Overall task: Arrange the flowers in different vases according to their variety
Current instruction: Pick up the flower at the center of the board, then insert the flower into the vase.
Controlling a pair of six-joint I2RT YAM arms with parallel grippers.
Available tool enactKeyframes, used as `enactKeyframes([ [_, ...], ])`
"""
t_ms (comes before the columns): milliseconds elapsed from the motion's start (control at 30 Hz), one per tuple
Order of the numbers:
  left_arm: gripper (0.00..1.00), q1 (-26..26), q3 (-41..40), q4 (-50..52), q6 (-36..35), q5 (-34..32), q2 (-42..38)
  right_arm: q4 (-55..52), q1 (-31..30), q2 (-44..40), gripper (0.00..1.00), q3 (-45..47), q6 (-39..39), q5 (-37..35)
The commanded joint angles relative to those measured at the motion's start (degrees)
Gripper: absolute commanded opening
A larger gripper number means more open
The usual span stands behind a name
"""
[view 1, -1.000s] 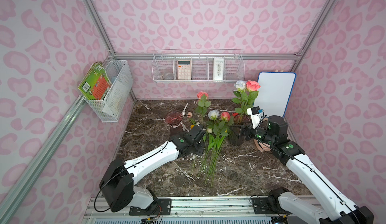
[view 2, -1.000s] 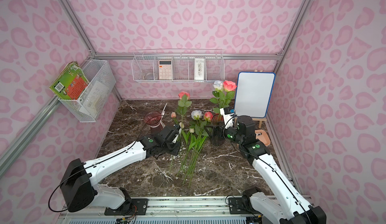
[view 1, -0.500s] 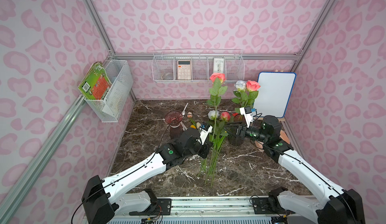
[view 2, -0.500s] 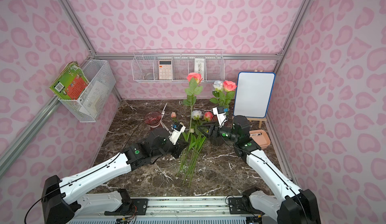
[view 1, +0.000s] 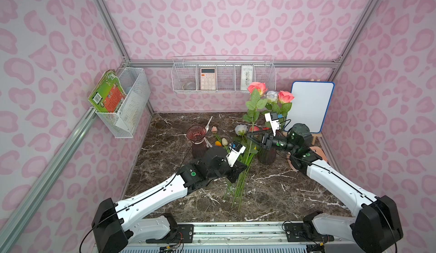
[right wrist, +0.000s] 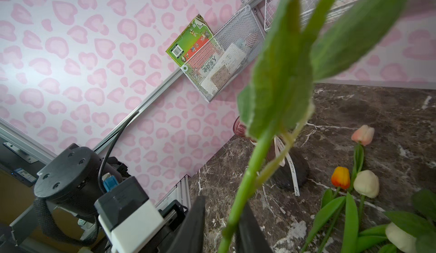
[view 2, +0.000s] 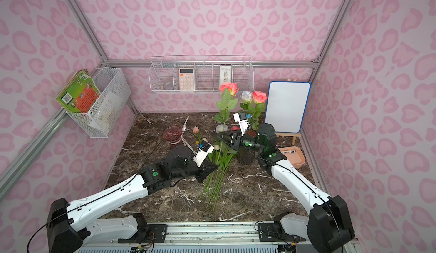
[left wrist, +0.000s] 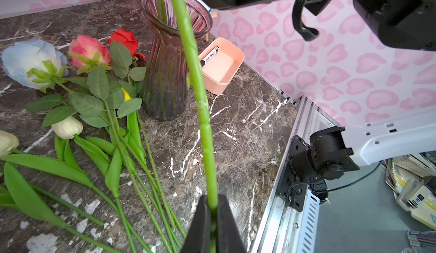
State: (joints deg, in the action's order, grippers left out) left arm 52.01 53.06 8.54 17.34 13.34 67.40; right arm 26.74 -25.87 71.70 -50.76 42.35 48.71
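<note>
Moved since earlier: the pink rose (view 1: 256, 88) now stands taller, its bloom up by the wire shelf (view 1: 224, 74). The right claw (view 1: 249, 134) has left the vase side and come across to the stem, its jaws drawn in from wide.
Left claw (left wrist: 212, 202): clamped on the lower stem, which rises straight out of it.
Right claw: narrow about the stem higher up, under the leaves. The wrist view is blurred close in; it looks like a pinch, but how firm I cannot say.
Rose position: upright over the middle of the worktop (view 1: 283, 192), a little toward 1 o'clock, between the two vases.
Rose look: one salmon-pink bloom, broad toothed leaves and a long, knobbly green stem; top-heavy, I judge.
Plain vase (left wrist: 162, 74): at 2 o'clock, narrow-necked, with two roses (view 1: 285, 96) already in it.
Ribboned vase (view 1: 197, 143): at 10 o'clock, no stems in it.
Loose flowers: a white rose (left wrist: 28, 60), a red rose (left wrist: 122, 40) and tulips (right wrist: 364, 183) lie at the centre, stems toward 6 o'clock.
Risk, handover: two claws share one stem, so pulling at odds would kink it or drag it through a grip.
Risk, release: if the left lets go before the right bites, the heavy head would swing over.
Risk, insertion: the stem end may catch the flared rim or the crowded neck and tip the vase toward the pink tray (left wrist: 221, 63) at 3 o'clock.
</note>
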Motion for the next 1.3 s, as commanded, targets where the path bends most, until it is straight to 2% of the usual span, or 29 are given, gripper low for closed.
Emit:
enactKeyframes([
  [0,0.0,-0.07,-0.41,-0.17,-0.9,-0.59,-1.01,0.2,0.04,-0.56,0.0,-1.15,-0.88,-0.42],
  [33,0.0,-0.07,-0.42,0.5,-0.83,-1.29,-1.2,-1.58,0.11,-1.21,0.0,-1.47,-2.25,-1.59],
  [67,0.07,-0.07,-0.29,1.43,-0.71,-2.11,-1.3,-3.35,0.16,-1.98,0.0,-1.81,-3.63,-3.02],
  [100,0.21,-0.06,-0.27,1.96,-0.64,-2.85,-1.39,-5.35,0.16,-2.96,0.0,-2.12,-5.46,-4.91],
  [233,0.58,-0.07,-1.0,3.69,-0.01,-6.16,-2.06,-11.68,1.71,-6.81,0.0,-3.56,-10.78,-11.55],
  [333,0.8,-0.06,-2.85,3.74,0.56,-8.82,-3.16,-16.68,4.16,-9.8,0.0,-5.46,-14.38,-17.03],
  [467,0.98,-0.06,-3.58,6.15,1.46,-12.67,-3.24,-21.13,8.88,-13.62,0.0,-7.99,-17.6,-22.89],
  [600,0.99,-0.07,-4.33,8.05,2.71,-16.04,-2.97,-23.37,12.52,-16.83,0.0,-10.64,-20.58,-29.1],
  [767,0.99,-0.16,-5.52,8.23,2.98,-17.6,-2.83,-25.24,13.64,-17.91,0.0,-13.88,-24.26,-34.21],
  [1000,0.99,-0.15,-6.08,8.34,3.13,-18.27,-2.27,-23.69,14.08,-16.73,0.0,-15.8,-26.31,-37.08],
  [1267,0.99,-0.15,-6.74,8.67,3.4,-19.05,-2.85,-23.3,14.2,-14.75,0.0,-19.41,-26.68,-36.51],
])
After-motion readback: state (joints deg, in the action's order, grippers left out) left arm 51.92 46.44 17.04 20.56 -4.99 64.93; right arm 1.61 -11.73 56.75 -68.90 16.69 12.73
